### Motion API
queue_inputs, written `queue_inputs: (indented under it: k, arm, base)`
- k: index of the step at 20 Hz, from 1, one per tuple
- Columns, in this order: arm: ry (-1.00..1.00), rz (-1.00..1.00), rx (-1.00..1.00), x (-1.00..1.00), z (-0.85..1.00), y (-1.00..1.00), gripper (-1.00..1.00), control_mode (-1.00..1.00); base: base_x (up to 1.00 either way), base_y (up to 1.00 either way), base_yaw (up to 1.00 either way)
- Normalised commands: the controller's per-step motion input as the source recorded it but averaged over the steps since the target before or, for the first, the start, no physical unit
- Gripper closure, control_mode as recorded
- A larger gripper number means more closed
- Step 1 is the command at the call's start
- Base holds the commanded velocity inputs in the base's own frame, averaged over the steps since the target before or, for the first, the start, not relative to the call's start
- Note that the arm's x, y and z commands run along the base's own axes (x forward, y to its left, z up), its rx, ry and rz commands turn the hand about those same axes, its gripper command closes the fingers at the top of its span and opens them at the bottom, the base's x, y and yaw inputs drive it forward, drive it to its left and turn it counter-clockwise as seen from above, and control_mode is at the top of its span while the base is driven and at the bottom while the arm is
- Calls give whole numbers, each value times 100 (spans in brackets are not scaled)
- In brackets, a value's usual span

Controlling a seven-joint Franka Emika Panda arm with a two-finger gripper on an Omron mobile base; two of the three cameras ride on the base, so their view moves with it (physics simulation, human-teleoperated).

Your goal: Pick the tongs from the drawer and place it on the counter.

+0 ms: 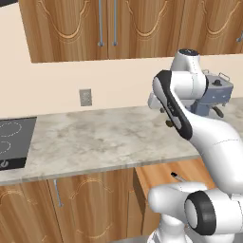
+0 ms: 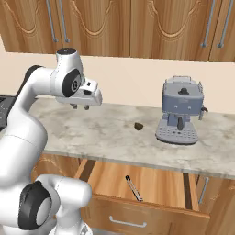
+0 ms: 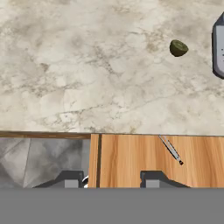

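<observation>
Across the long beige-grey marbled stone counter [image 2: 105,133], with its thick pale edge, everything else takes its place: below its front lip the shallow light-brown wooden drawer [image 2: 156,183] stands pulled out, flat-floored, smooth-grained, a metal bar handle on its front panel. On the slab toward the right sits a blue-grey metal espresso machine [image 2: 181,110], boxy and matte, and between it and the arm lies a small dark brown round lump [image 2: 138,125], rough-looking. The white arm's two-finger gripper [image 2: 80,107] hangs above the counter's left part, close to the drawer; its dark tips [image 3: 72,180] stand apart with nothing between them, so it is released and empty. The slim, straight, dark grey-silver metal tongs [image 2: 133,188] lie flat on the drawer floor, slanting, black end toward the counter, apart from every wall. To do this well, I'd judge the hand should come forward over the counter's edge, descend straight into the box, turn so the jaws straddle the thin shaft crosswise near its middle, and close gently: such smooth, pencil-thin metal may slip or pivot.
</observation>
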Motion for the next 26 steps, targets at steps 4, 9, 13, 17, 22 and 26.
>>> queue_inputs:
  k: [4, 9, 13, 17, 22, 26]
  arm:
    - [0, 0, 0, 0, 0, 0, -100, 100]
    - [0, 0, 0, 0, 0, 0, -100, 100]
    - [0, 0, 0, 0, 0, 0, -100, 100]
    - [0, 0, 0, 0, 0, 0, -100, 100]
    - [0, 0, 0, 0, 0, 0, -100, 100]
    - [0, 0, 0, 0, 0, 0, -100, 100]
  base:
    - [-1, -1, -6]
    - [-1, 46, -40]
    - [-5, 73, -52]
    - [-3, 79, -58]
    - [0, 74, -65]
    - [0, 60, -68]
